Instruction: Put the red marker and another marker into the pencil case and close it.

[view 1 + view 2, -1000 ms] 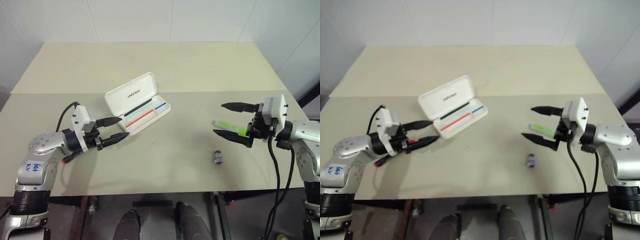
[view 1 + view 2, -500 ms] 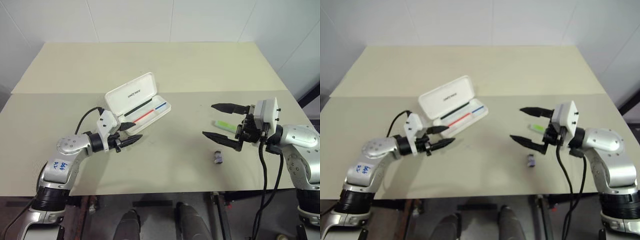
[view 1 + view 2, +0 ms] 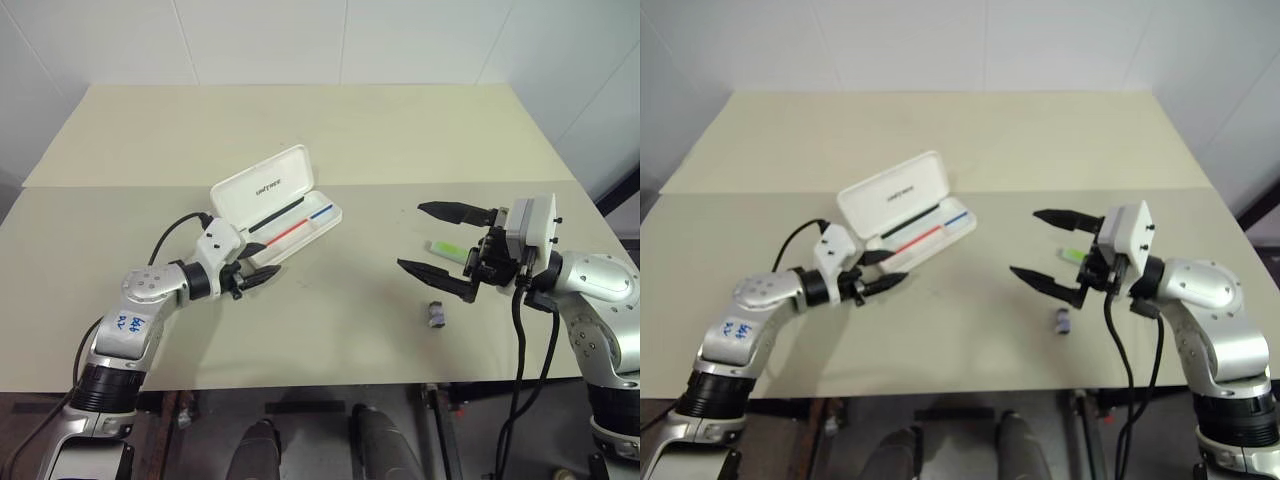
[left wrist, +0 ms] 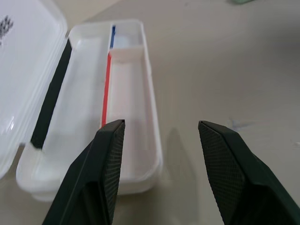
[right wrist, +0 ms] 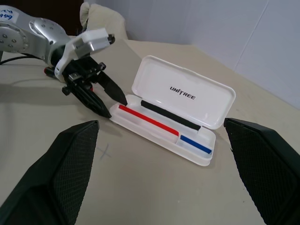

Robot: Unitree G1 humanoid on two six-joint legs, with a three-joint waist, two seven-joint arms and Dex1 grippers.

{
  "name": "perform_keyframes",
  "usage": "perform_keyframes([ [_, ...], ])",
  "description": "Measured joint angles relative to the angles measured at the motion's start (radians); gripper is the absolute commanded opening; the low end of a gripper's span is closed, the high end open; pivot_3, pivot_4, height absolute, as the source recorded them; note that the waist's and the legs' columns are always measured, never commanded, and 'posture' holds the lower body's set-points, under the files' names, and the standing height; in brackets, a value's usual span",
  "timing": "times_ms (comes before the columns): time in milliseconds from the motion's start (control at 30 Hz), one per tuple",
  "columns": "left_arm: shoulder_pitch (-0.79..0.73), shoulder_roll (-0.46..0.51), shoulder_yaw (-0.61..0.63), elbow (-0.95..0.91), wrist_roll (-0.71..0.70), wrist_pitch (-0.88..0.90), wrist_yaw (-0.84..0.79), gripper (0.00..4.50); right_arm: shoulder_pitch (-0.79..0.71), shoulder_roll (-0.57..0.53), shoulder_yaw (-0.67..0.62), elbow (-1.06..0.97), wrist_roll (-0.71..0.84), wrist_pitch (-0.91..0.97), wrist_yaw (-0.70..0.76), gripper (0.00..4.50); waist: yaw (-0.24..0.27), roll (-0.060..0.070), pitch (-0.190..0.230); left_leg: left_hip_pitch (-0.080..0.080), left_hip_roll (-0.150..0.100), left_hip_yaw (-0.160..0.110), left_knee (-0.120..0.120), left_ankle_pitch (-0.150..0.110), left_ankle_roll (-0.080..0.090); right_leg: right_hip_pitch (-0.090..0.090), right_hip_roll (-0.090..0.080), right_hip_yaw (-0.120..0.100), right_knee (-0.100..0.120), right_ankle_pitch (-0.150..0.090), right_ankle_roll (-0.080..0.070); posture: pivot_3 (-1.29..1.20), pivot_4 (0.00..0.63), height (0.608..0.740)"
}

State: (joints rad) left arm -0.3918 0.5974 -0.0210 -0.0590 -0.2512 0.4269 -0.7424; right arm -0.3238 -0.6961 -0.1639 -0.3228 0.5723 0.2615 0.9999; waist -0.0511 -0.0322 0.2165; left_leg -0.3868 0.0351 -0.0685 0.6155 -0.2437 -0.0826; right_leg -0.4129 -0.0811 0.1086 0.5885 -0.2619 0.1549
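The left gripper, jaws apart and empty, sits at the near end of the open pencil case, which a nudge could skid; the right gripper gapes wide above the highlighter lying on the table, so closing now would likely grab air

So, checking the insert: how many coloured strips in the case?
3, all in the case: a black strip by the hinge, a red strip beside it, a blue strip continuing the red. None seems hidden.

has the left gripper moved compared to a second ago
Yes. The left gripper has closed in on the open pencil case, its fingertips now by the tray's near end.
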Motion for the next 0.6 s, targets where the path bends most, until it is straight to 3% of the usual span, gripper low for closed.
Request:
perform_keyframes([
  [467, -0.076, -0.024, -0.057, 0.078, 0.037, 0.02, -0.008, 2.54, 0.0, 0.022, 0.001, -0.069, 0.009, 0.011, -0.057, 4.5, 0.003, 0.0, 0.0, 0.0, 0.0, 0.0, 0.0, 0.0, 0.0, 0.0, 0.0, 0.0, 0.001, 0.001, 0.001, 0.0, 0.15, 0.74],
  [600, -0.098, -0.029, -0.069, 0.098, 0.046, 0.028, -0.01, 1.63, 0.0, 0.022, 0.001, -0.077, 0.014, 0.024, -0.07, 4.5, 0.005, 0.0, 0.0, 0.0, 0.0, 0.0, 0.0, 0.0, 0.0, 0.0, 0.0, 0.0, 0.001, 0.001, 0.001, 0.0, 0.15, 0.74],
])
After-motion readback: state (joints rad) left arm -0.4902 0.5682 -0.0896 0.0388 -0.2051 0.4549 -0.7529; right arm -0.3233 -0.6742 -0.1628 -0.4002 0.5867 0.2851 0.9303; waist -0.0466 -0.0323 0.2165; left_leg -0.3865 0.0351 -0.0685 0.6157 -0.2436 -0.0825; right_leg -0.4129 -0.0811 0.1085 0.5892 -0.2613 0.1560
